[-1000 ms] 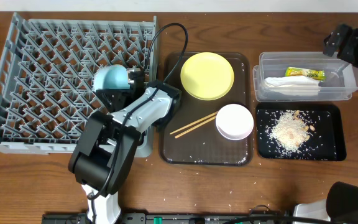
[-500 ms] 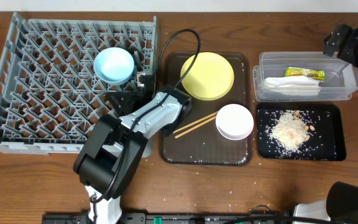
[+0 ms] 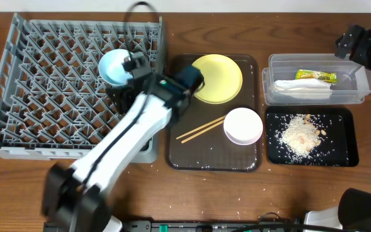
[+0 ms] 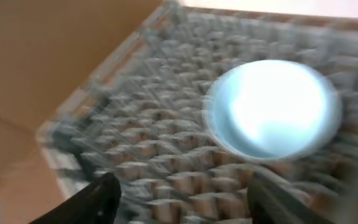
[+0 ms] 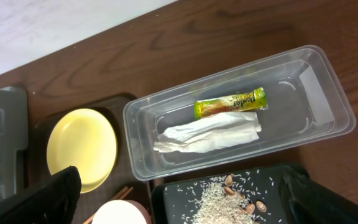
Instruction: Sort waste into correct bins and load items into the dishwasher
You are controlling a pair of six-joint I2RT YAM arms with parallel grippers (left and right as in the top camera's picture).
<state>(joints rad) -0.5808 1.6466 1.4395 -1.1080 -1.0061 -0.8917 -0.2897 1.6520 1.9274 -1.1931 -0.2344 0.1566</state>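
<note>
Wrapper (image 5: 230,102) and napkin (image 5: 207,135) lie in tub (image 5: 328,84), bowl (image 3: 114,66) in rack (image 3: 44,77); left gripper (image 4: 182,186) and right gripper (image 5: 179,177) spread empty.

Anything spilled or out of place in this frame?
No. The rice crumbs sit in the black tray. Nothing else stands out.
</note>
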